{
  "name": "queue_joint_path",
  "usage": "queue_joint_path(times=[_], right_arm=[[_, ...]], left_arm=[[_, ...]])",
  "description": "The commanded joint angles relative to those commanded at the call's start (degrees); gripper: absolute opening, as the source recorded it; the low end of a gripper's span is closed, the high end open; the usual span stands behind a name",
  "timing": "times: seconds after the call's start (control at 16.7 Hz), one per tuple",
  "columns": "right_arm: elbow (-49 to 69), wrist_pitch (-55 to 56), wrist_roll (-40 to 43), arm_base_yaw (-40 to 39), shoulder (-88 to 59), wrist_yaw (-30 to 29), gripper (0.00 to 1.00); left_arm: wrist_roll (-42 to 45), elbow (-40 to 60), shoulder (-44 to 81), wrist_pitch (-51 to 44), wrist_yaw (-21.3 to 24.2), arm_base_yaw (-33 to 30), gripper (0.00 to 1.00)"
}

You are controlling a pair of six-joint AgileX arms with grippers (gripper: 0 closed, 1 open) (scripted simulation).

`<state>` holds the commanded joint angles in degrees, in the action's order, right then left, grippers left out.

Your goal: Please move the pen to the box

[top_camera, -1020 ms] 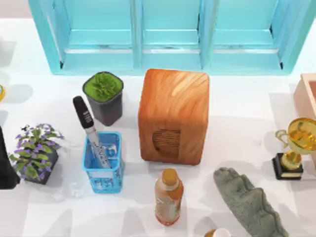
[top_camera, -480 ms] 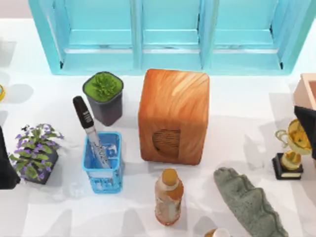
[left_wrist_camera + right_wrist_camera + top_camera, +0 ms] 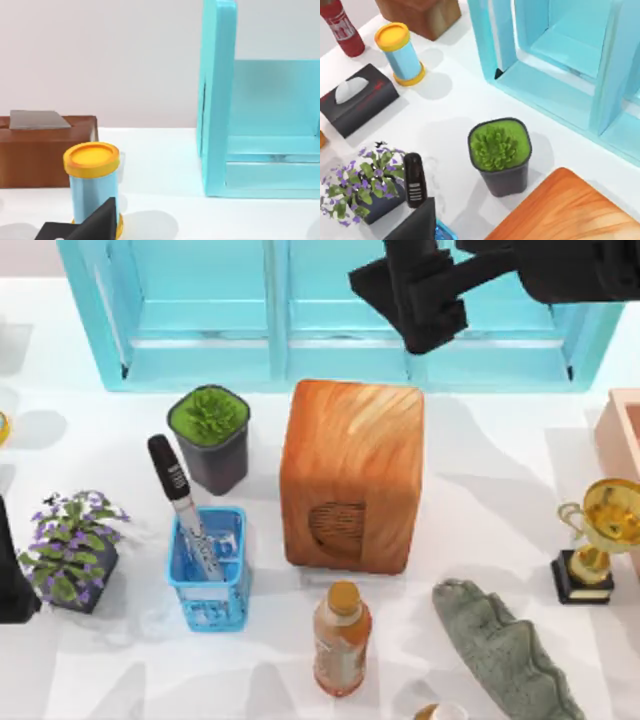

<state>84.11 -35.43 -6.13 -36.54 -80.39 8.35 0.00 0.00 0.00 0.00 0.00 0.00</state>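
While the pen (image 3: 184,510) is standing cap-up and tilted in the small blue crate (image 3: 208,570) at the table's left, nothing has hold of it yet; the step in hand looks like the approach.

Near to far in the top view: bottle (image 3: 340,638), crate with pen, wood-grain block (image 3: 352,475), green potted plant (image 3: 210,435), then the right gripper (image 3: 415,295) high over the blue shelf unit (image 3: 340,315). Can't tell how far its claw is open; it carries nothing visible.

Advice: come down on the black cap from above and pinch across the barrel, above the crate rim. Stay off the green pot just behind. Lift straight out before traversing, and go over the block, not around it.

The box (image 3: 622,435) sits at the right edge, well apart from the pen.

Right wrist view adds the cap (image 3: 414,179) beside the purple-flowered plant (image 3: 362,182), plus a tissue box (image 3: 357,102) and a yellow-lidded canister (image 3: 400,52).

Left arm is parked at the left edge; its wrist view shows the same canister (image 3: 94,187).
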Motion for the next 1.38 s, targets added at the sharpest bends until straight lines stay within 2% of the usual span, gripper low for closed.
queue_joint_path(times=[0.24,0.54,0.72,1.08,1.38], right_arm=[[16.3,-6.8,0.0,-7.2,-18.3,0.7,1.0],[26.3,-16.8,-0.5,-12.7,-36.4,1.1,1.0],[27.7,-20.7,-0.8,-13.4,-41.1,1.0,1.0],[27.7,-20.9,-0.8,-13.3,-41.6,0.8,1.0],[26.4,-11.7,-4.3,-17.8,-47.7,-1.1,1.0]], left_arm=[[0.0,0.0,0.0,0.0,0.0,0.0,1.0],[0.0,0.0,0.0,0.0,0.0,0.0,1.0],[0.0,0.0,0.0,0.0,0.0,0.0,1.0],[0.0,0.0,0.0,0.0,0.0,0.0,1.0],[0.0,0.0,0.0,0.0,0.0,0.0,1.0]])
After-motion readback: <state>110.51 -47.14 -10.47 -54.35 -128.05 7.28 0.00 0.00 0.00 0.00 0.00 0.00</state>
